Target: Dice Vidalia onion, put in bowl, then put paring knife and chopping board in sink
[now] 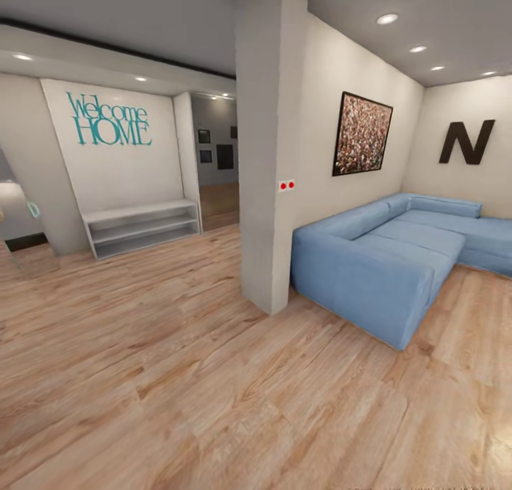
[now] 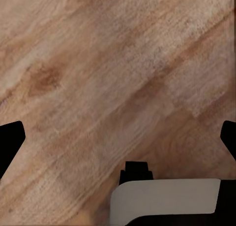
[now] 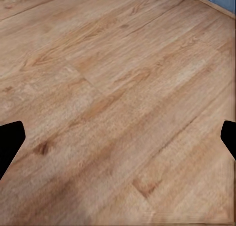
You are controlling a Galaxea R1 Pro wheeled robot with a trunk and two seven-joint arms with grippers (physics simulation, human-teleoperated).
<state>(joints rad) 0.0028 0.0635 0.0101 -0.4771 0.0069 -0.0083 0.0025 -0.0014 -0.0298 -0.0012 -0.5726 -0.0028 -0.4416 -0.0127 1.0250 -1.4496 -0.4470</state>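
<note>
Left gripper [image 2: 118, 137] & right gripper [image 3: 118, 137]: both spread wide, nothing held, wood floor [image 3: 113, 88] under each. Blue sofa [image 1: 398, 255] edges the floor just past the right gripper; head cam has a white pillar [image 1: 267, 156], "Welcome HOME" wall [image 1: 110, 120].

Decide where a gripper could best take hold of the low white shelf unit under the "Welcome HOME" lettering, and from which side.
Probably the front edge of the white shelf unit's top board, approached from the front over the open floor. The shelves are open, so there is a gap under that board for one finger, with the other on top. The back stands against the wall, so that side is closed.
</note>
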